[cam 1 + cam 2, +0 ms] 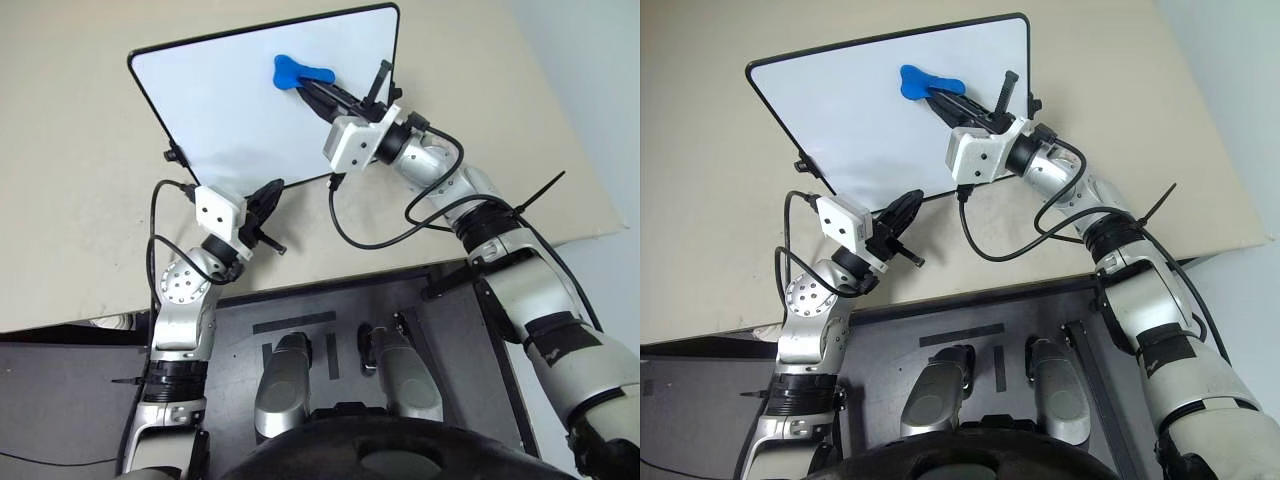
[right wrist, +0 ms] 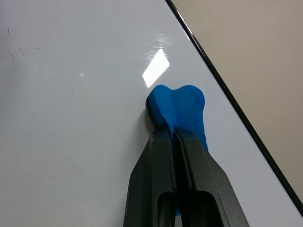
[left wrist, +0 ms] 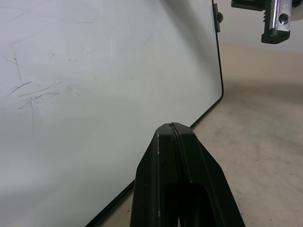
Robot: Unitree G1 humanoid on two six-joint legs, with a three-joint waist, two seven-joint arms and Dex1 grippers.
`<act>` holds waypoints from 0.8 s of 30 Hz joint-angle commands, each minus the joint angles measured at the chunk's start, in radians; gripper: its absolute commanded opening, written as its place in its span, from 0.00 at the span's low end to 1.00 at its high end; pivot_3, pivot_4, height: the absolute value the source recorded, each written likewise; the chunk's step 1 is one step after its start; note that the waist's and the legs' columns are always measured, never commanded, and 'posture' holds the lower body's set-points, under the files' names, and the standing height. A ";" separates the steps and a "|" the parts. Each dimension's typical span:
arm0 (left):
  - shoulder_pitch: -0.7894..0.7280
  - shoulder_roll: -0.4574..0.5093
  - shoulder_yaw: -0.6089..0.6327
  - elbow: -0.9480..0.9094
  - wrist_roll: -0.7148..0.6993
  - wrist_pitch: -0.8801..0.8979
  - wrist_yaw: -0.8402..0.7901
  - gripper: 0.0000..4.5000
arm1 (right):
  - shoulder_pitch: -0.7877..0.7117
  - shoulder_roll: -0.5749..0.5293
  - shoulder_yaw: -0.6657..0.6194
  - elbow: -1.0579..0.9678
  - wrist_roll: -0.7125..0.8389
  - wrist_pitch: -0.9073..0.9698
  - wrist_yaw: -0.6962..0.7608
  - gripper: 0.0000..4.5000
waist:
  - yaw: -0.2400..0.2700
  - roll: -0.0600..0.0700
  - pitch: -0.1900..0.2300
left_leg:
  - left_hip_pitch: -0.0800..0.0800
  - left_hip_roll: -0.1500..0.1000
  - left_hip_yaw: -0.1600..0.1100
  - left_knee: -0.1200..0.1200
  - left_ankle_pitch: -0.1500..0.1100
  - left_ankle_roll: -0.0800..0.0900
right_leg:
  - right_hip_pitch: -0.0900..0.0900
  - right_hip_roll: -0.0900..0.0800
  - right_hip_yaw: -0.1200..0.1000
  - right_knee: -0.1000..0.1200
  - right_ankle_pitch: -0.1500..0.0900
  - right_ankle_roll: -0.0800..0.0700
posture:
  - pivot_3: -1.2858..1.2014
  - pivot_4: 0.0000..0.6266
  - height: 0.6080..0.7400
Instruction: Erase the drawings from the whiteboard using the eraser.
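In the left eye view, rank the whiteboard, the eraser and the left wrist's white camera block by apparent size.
1. Whiteboard, by far the largest.
2. Camera block.
3. Eraser, though close to the block, and the fingers cover one end of it.

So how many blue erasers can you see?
1. The eraser is pinched in the right gripper, against the upper part of the whiteboard.

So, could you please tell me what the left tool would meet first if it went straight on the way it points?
Probably the whiteboard: the shut left tool points at its lower edge, though depth is unclear.
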 commanded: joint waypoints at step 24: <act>-0.015 0.052 0.009 -0.026 -0.032 0.031 -0.054 0.00 | 0.779 -0.386 -0.197 -0.983 0.499 0.796 0.595 0.39 | 0.003 -0.002 -0.001 | 0.007 0.000 0.001 0.006 0.001 0.006 | 0.013 0.002 0.001 0.000 -0.014 0.018 | 0.52 0.24 1.00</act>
